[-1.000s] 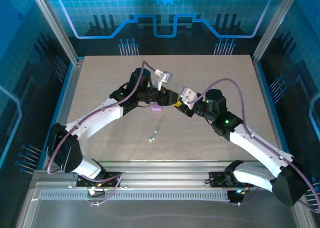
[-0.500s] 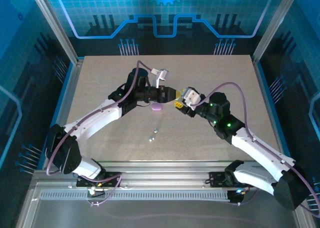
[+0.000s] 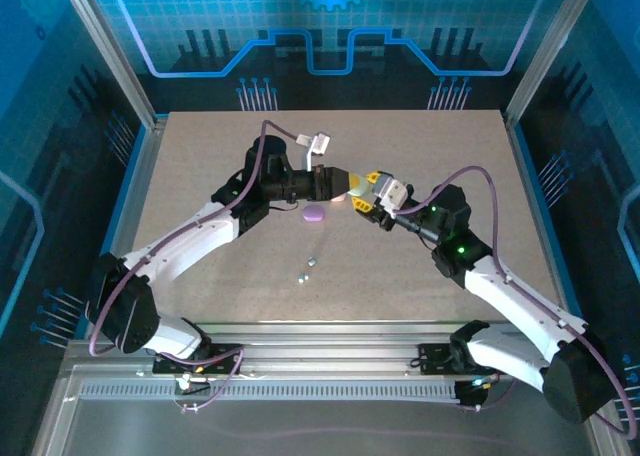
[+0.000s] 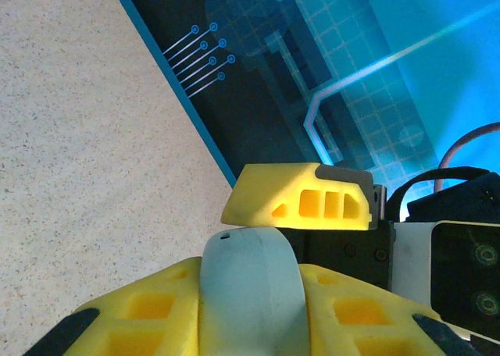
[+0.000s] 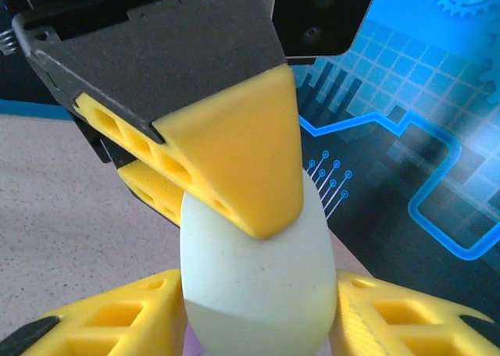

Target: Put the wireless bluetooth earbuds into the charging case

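We have the pale mint-white charging case (image 5: 250, 293) up in the air above the middle of the surface (image 3: 200, 156), caught between both arms. Our left pincer (image 3: 347, 183) is closed tight across one end of it. The case fills the gap of our right pincer (image 3: 370, 191), but we cannot tell whether those fingers (image 5: 117, 325) actually press on it. Two tiny earbuds (image 3: 312, 261) lie loose on the surface, a little toward the near edge from its middle. A purple case (image 3: 315, 213) sits on the surface between them and the pincers. We judge the step in hand to be passing the case from the left pincer to the right. To do it well, we should let the left hold firm, have the right close firmly on the case, and only then open the left so the smooth shell does not squirt out.
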